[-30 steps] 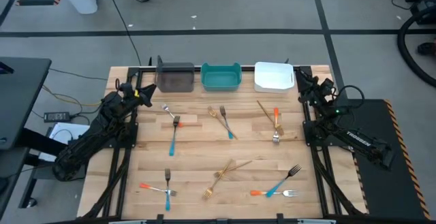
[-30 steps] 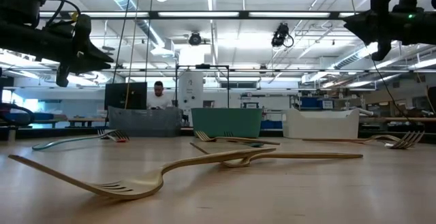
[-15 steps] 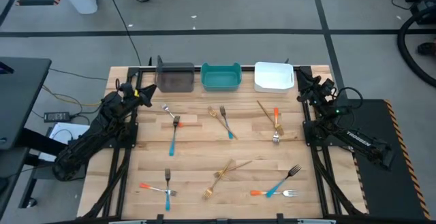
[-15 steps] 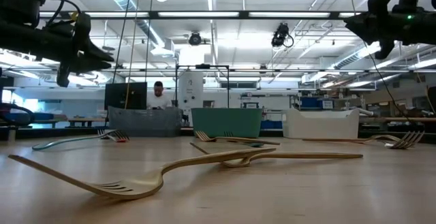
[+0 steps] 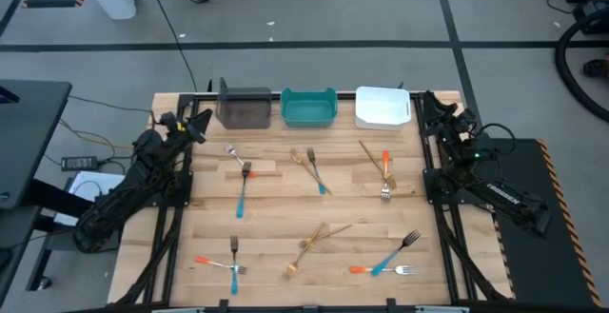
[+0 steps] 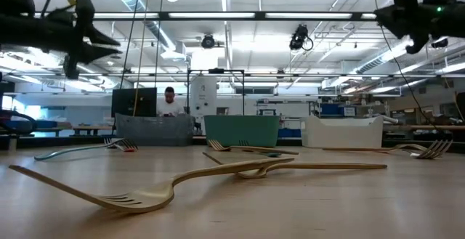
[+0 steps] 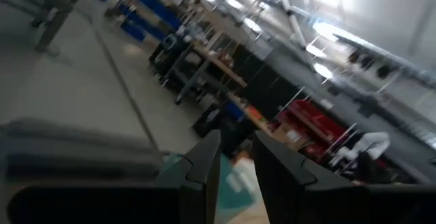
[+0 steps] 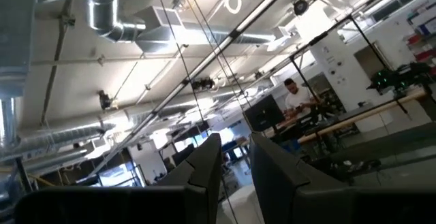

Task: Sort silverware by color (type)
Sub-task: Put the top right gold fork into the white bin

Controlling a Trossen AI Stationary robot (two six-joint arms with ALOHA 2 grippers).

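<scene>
The forks (image 5: 314,220) lie scattered flat over the desk (image 5: 276,208): a blue-handled fork (image 5: 243,191) and an orange one crossed on the left, a gold and a blue one just ahead of the teal bin (image 5: 308,107), a gold and an orange one ahead of the white bin (image 5: 383,107), two gold forks (image 5: 309,244) crossed near the middle, and crossed blue-and-orange pairs at the near left (image 5: 226,262) and near right (image 5: 390,259).

They look light, thin and stiff, likely slick, and they hug the wood, so a pinch across the narrow handle should serve best. In the low view the gold handle (image 6: 240,168) arches a little off the surface, which offers a way under. Crossed pairs will probably shift together; the upper fork wants lifting first.

The grey bin (image 5: 245,106) and the other two line the far edge. The middle of the desk is open for travel.

The left pincer (image 5: 193,127) hangs high by the grey bin, the right pincer (image 5: 441,113) high beside the white bin; each has its fingers nearly together, with a narrow gap, holding nothing.
</scene>
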